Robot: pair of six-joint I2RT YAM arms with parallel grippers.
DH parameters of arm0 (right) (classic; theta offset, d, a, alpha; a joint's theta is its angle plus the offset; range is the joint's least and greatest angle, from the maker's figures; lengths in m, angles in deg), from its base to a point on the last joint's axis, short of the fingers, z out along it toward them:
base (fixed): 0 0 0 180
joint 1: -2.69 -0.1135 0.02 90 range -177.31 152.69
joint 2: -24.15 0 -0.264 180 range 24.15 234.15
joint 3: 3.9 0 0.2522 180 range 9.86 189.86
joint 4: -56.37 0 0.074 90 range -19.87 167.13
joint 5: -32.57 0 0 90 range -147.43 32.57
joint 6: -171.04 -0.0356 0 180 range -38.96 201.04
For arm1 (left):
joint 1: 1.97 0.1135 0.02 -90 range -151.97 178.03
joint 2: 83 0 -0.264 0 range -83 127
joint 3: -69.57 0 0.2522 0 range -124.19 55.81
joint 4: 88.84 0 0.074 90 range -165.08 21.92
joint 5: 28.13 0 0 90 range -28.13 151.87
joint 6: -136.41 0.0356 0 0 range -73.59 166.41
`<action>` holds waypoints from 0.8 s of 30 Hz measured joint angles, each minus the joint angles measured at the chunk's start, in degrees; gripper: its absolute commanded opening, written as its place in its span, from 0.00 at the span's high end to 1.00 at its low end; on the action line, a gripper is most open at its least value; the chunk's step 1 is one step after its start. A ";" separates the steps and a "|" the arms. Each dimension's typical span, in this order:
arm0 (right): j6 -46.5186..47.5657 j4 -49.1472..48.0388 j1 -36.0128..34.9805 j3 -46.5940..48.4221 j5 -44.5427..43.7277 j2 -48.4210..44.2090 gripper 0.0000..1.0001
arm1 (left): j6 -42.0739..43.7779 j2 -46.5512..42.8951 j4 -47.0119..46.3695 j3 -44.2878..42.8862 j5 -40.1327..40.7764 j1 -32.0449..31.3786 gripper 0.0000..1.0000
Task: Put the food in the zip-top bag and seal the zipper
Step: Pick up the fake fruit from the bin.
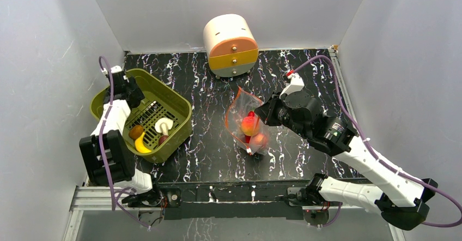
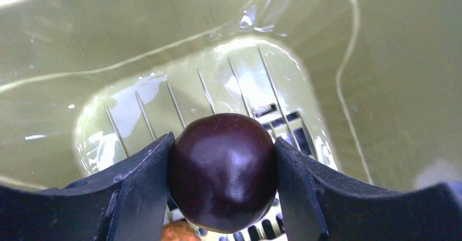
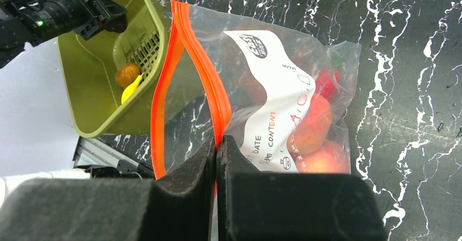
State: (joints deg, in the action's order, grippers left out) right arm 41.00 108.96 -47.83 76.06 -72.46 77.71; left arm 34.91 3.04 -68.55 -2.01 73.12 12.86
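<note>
A: How is the step in hand best done?

B: The dark purple ball (image 2: 218, 181) is pinched in the left tool (image 2: 223, 159), inside the basket (image 2: 163, 44) and just above its slotted floor. It should be lifted straight up until the basket's rim is cleared, since a round, glossy ball can be squeezed out of a light grip. Only then should it be carried rightward from the basket to the bag's mouth.

A: And what is to be asked of the other side?

B: The right tool (image 3: 217, 148) is closed on the zipper (image 3: 188, 50) at one lip of the zip-top bag (image 3: 272, 88). That lip should be held high and steady so that the mouth is left gaping for the drop.

A: How is the bag to be described?

B: A clear, crinkly pouch is seen on the desk (image 3: 414, 88), to the right of the basket and apart from it. An orange-red strip is run around its open mouth, a white printed label (image 3: 272, 104) is carried on one face, and pink-red fruits (image 3: 316, 143) are already lodged at the bottom. A banana (image 1: 143, 144) and a mushroom (image 1: 163, 125) are seen in the basket, yet to be moved.
</note>
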 measured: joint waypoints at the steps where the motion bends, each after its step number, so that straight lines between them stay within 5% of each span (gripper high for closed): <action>1: -0.02 -0.02 0.00 -0.04 0.00 -0.09 1.00 | -0.52 -1.31 0.57 0.42 -0.96 -0.02 0.63; 15: 0.07 0.00 0.00 -0.15 -0.22 -0.35 1.00 | -3.85 -15.28 10.38 0.42 -12.48 -0.94 0.64; 24: 0.07 -0.55 0.00 -0.59 -0.24 -0.20 1.00 | 0.46 -20.63 18.29 -2.36 -18.32 -7.56 0.63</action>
State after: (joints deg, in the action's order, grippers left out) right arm 41.07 108.41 -47.83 75.46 -72.70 77.51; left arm 35.36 -17.60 -50.26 -4.37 54.80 5.30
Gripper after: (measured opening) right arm 0.010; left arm 0.601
